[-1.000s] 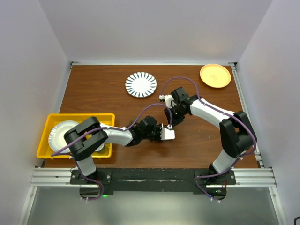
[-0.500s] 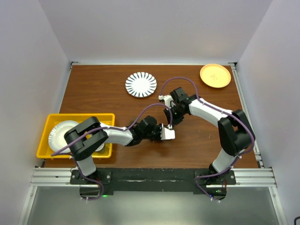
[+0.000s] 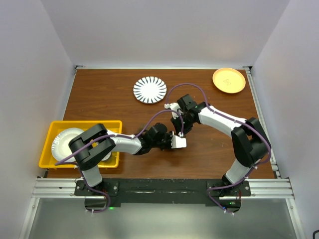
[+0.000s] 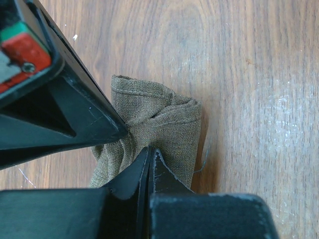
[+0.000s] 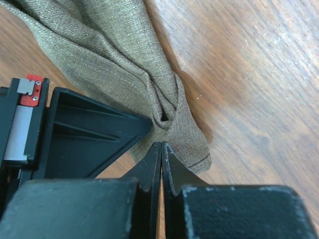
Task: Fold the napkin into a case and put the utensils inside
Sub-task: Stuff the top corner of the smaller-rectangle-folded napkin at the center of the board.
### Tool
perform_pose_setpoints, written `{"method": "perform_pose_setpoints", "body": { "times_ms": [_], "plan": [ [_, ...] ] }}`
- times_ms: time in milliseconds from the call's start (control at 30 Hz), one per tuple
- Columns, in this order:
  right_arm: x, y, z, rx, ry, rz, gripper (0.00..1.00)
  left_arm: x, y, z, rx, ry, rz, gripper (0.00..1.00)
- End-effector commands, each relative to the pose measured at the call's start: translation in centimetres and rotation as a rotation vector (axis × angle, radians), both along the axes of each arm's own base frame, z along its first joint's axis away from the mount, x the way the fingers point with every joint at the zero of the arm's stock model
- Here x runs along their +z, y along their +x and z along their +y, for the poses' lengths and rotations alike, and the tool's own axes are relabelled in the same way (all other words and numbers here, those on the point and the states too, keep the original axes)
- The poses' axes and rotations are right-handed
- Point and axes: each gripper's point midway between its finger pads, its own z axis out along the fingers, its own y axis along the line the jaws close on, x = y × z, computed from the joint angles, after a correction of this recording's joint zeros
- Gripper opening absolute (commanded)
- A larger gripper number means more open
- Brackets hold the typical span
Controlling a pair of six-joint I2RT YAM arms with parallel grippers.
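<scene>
Now | right gripper [image 5: 160, 144] just clamped onto napkin [image 5: 114, 55] | left gripper [image 4: 150, 149] pinching it too | two-handed fold looks ready to begin

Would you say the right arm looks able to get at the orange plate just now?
Probably not yet: the right gripper is shut on the napkin, which the left gripper pinches too. Otherwise the way looks free, only bare table lying between it and the orange plate.
</scene>
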Motion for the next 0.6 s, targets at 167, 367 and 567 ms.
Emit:
{"method": "perform_pose_setpoints", "body": {
  "times_ms": [167, 367, 567],
  "plan": [
    [-1.9, 0.5, 0.1, 0.016, -0.032, -0.012, 0.00, 0.0, 0.1, -0.2, 0.002, 0.006, 0.004, 0.00],
    [-2.8, -0.6, -0.1, 0.033, -0.040, 0.046, 0.00, 0.1, 0.2, -0.4, 0.003, 0.001, 0.000, 0.00],
    [1.8, 1.0, 1.4, 0.010, 0.033, -0.021, 0.00, 0.2, 0.3, -0.3, 0.006, 0.003, -0.006, 0.00]
  ]
}}
